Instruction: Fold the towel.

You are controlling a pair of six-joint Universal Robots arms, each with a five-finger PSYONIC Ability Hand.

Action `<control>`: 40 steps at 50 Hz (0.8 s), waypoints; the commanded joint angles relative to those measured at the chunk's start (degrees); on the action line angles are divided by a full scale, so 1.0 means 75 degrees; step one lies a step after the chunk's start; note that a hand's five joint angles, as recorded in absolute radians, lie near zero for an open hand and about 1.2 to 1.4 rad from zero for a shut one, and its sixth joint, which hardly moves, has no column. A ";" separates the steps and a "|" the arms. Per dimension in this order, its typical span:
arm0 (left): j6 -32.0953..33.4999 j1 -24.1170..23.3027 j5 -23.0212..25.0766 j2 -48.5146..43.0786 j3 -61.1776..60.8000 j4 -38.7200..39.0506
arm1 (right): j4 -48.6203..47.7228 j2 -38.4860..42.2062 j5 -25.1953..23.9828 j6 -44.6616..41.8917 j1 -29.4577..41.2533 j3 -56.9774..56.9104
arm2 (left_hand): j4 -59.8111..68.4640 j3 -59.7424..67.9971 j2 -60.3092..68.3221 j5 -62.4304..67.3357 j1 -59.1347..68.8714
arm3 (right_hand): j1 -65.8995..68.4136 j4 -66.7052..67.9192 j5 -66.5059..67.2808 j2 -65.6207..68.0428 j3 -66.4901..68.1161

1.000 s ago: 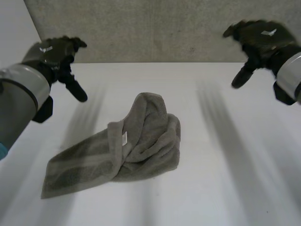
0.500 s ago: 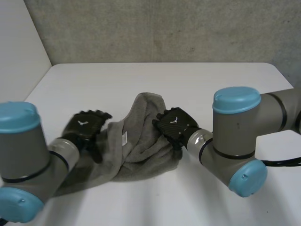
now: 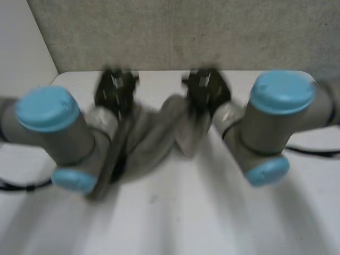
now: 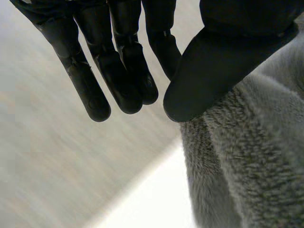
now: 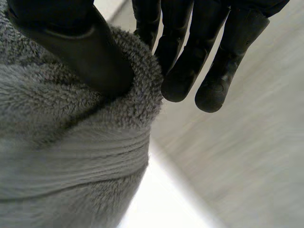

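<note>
The grey towel (image 3: pixel 151 138) hangs stretched between my two hands above the white table (image 3: pixel 212 212), near its far edge. My left hand (image 3: pixel 114 90) holds the towel's left end. At that wrist, the left hand (image 4: pixel 118 71) has straight fingers and its thumb pressed on the towel's (image 4: pixel 247 156) fluffy edge. My right hand (image 3: pixel 207 90) holds the towel's right end. Seen from its own wrist, the right hand (image 5: pixel 190 57) pinches a rolled edge of the towel (image 5: pixel 61 142) between thumb and straight fingers. The towel's lower part drapes down towards the table behind my left arm.
A grey wall (image 3: pixel 175 32) rises right behind the table's far edge, close to both hands. My two forearms with light-blue caps (image 3: pixel 45 109) (image 3: pixel 281 90) are raised above the table, one on each side.
Both hands, open half a second ago on the crumpled towel, have closed on it. They have carried it up and towards the far edge, and the towel is now pulled out between them.
</note>
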 commanded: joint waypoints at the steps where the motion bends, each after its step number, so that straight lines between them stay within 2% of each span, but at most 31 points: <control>1: -0.0361 0.0009 -0.0811 0.1305 0.0638 0.1951 | -0.2096 -0.1332 0.0420 0.0021 -0.0318 0.0147 | 0.1449 0.1453 0.1445 0.1665 0.1747 | 0.0727 0.0459 0.0568 0.0606 0.0505; 3: -0.0687 -0.0003 -0.0823 0.1667 0.0254 0.2617 | -0.1876 -0.1519 0.0083 -0.0096 -0.0307 0.0614 | 0.1449 0.1453 0.1445 0.1665 0.1747 | 0.0727 0.0459 0.0568 0.0606 0.0505; 4: -0.0689 -0.0003 -0.0823 0.1668 0.0252 0.2619 | -0.1874 -0.1519 0.0081 -0.0097 -0.0307 0.0616 | 0.1449 0.1453 0.1445 0.1665 0.1747 | 0.0727 0.0459 0.0568 0.0606 0.0505; 6: -0.0817 0.0008 -0.0579 0.1774 -0.0541 0.2562 | -0.0767 -0.1438 -0.0549 -0.0330 -0.0283 0.1117 | 0.1449 0.1453 0.1445 0.1665 0.1747 | 0.0727 0.0459 0.0568 0.0606 0.0505; 9: -0.0818 0.0009 -0.0378 0.1750 -0.0967 0.2455 | -0.0081 -0.1367 -0.0880 -0.0519 -0.0271 0.1354 | 0.1449 0.1453 0.1445 0.1665 0.1747 | 0.0727 0.0459 0.0568 0.0606 0.0505; 11: -0.0818 0.0008 0.0065 0.1704 -0.1993 0.2176 | 0.1423 -0.1017 -0.1370 -0.1113 -0.0271 0.1751 | 0.1449 0.1453 0.1445 0.1665 0.1747 | 0.0727 0.0459 0.0568 0.0606 0.0505; 12: -0.0818 0.0009 0.0068 0.1704 -0.1998 0.2174 | 0.1431 -0.1015 -0.1373 -0.1116 -0.0271 0.1753 | 0.1449 0.1453 0.1445 0.1665 0.1747 | 0.0727 0.0459 0.0568 0.0606 0.0505; 14: -0.0806 0.0090 0.0453 0.1680 -0.3013 0.1871 | 0.3087 -0.0782 -0.1722 -0.2142 -0.0271 0.2196 | 0.1449 0.1453 0.1445 0.1665 0.1747 | 0.0727 0.0459 0.0568 0.0606 0.0505; 17: -0.0806 0.0126 0.0571 0.1680 -0.3428 0.1752 | 0.3821 -0.0723 -0.1818 -0.2686 -0.0295 0.2432 | 0.1449 0.1453 0.1445 0.1665 0.1747 | 0.0727 0.0459 0.0568 0.0606 0.0505; 19: -0.0794 0.0289 0.0653 0.1692 -0.4151 0.1589 | 0.4977 -0.0711 -0.1830 -0.3666 -0.0388 0.2864 | 0.1449 0.1453 0.1445 0.1665 0.1747 | 0.0727 0.0459 0.0568 0.0606 0.0505; 23: -0.0794 0.0618 0.0665 0.1774 -0.4658 0.1506 | 0.5380 -0.0840 -0.1888 -0.4058 -0.0482 0.3147 | 0.1449 0.1453 0.1445 0.1665 0.1747 | 0.0578 0.0310 0.0419 0.0457 0.0356; 25: -0.0794 0.0723 0.0665 0.1809 -0.4834 0.1471 | 0.5357 -0.1084 -0.1935 -0.4035 -0.0564 0.3252 | 0.1449 0.1453 0.1445 0.1665 0.1747 | -0.6317 -0.6585 -0.6476 -0.6438 -0.6539; 26: -0.0794 0.0770 0.0665 0.1902 -0.4962 0.1413 | 0.5357 -0.1086 -0.1935 -0.4034 -0.0564 0.3253 | 0.1449 0.1453 0.1445 0.1665 0.1747 | -0.6352 -0.6620 -0.6511 -0.6473 -0.6574; 27: -0.0783 0.0805 0.0665 0.2088 -0.5079 0.1331 | 0.5275 -0.1271 -0.1947 -0.3918 -0.0576 0.3253 | 0.1449 0.1453 0.1445 0.1665 0.1747 | -0.7707 -0.7974 -0.7866 -0.7828 -0.7929; 31: -0.0794 0.0852 0.0665 0.2512 -0.5303 0.1155 | 0.4782 -0.1566 -0.1994 -0.3319 -0.0670 0.3159 | 0.1449 0.1453 0.1445 0.1665 0.1747 | -0.8371 -0.8638 -0.8530 -0.8492 -0.8593; 33: -0.0806 0.0841 0.0665 0.2827 -0.5501 0.1050 | 0.3873 -0.1823 -0.2029 -0.2096 -0.0868 0.3031 | 0.1449 0.1453 0.1445 0.1665 0.1747 | -0.8607 -0.8874 -0.8766 -0.8727 -0.8829; 34: -0.0806 0.0841 0.0665 0.2829 -0.5502 0.1049 | 0.3868 -0.1824 -0.2029 -0.2089 -0.0869 0.3030 | 0.1449 0.1453 0.1445 0.1665 0.1747 | -0.8607 -0.8874 -0.8766 -0.8727 -0.8829; 35: -0.0818 0.0841 0.0665 0.3026 -0.5618 0.1014 | 0.3474 -0.1940 -0.2040 -0.1381 -0.0985 0.2960 | 0.1449 0.1453 0.1445 0.1665 0.1747 | -0.8596 -0.8863 -0.8755 -0.8716 -0.8818; 36: -0.0818 0.0841 0.0665 0.3028 -0.5619 0.1014 | 0.3470 -0.1941 -0.2041 -0.1374 -0.0986 0.2960 | 0.1449 0.1453 0.1445 0.1665 0.1747 | -0.8595 -0.8863 -0.8754 -0.8716 -0.8818; 38: -0.0818 0.0841 0.0677 0.3494 -0.5864 0.1014 | 0.2980 -0.2011 -0.2040 0.0072 -0.1313 0.2715 | 0.1449 0.1453 0.1445 0.1665 0.1747 | -0.8461 -0.8729 -0.8620 -0.8582 -0.8684; 39: -0.0818 0.0841 0.0677 0.3497 -0.5865 0.1014 | 0.2978 -0.2012 -0.2041 0.0079 -0.1314 0.2714 | 0.1449 0.1453 0.1445 0.1665 0.1747 | -0.8461 -0.8728 -0.8620 -0.8582 -0.8683; 40: -0.0818 0.0841 0.0689 0.3729 -0.5970 0.1026 | 0.2943 -0.1965 -0.2052 0.0729 -0.1454 0.2458 | 0.1449 0.1453 0.1445 0.1665 0.1747 | -0.8416 -0.8684 -0.8575 -0.8537 -0.8639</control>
